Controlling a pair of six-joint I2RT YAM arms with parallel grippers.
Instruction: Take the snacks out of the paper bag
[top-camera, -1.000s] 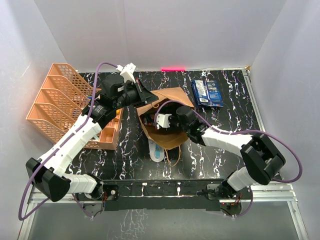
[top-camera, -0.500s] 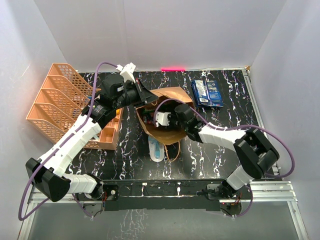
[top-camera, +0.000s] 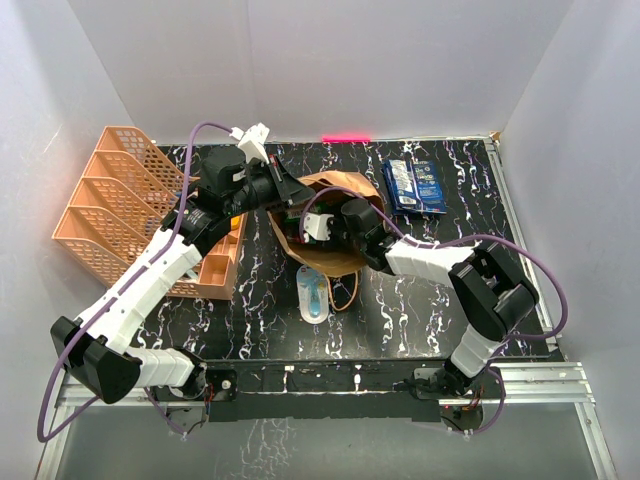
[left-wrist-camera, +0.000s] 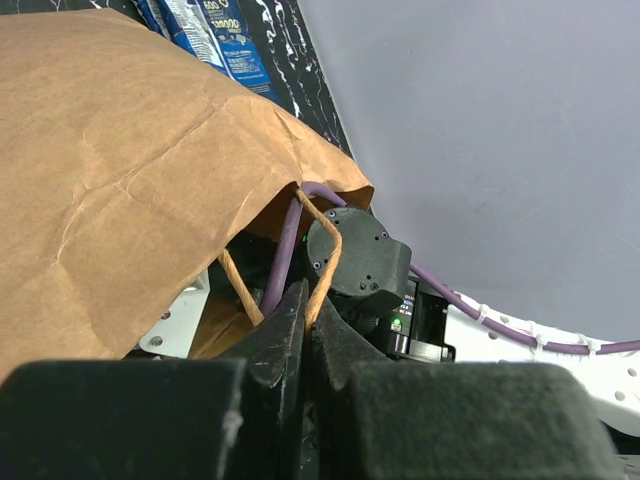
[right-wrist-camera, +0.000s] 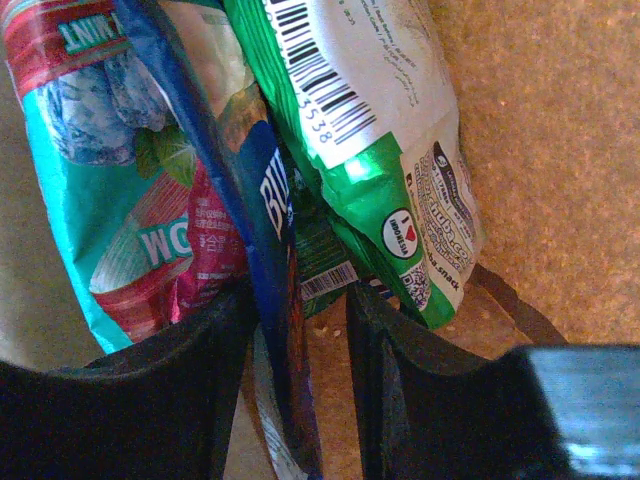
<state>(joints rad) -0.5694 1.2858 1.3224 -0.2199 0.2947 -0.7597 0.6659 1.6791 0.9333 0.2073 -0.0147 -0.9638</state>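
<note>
Black marble table (top-camera: 430, 310) and white walls fill the top view. The paper bag (top-camera: 340, 185) lies near the middle. The left gripper (top-camera: 288, 196) is at its upper edge and the right arm (top-camera: 425, 260) reaches into its opening. Two dark blue packets (top-camera: 413, 186) lie on the table, toward the upper right, close beside the bag. A white and light-blue oblong item (top-camera: 312, 293) lies just beside the bag, and orange mesh trays (top-camera: 110, 215) stand at the left.

From the left wrist, the claw is pressed together, pinching the bag's twisted loop handle (left-wrist-camera: 322, 250).

From the right wrist, inside the bag, the right gripper (right-wrist-camera: 300, 400) is spread, with the edge of a blue packet (right-wrist-camera: 262, 200) between its fingers. A green packet (right-wrist-camera: 370, 150) and a teal-red packet (right-wrist-camera: 120, 200) stand at either side of it.
</note>
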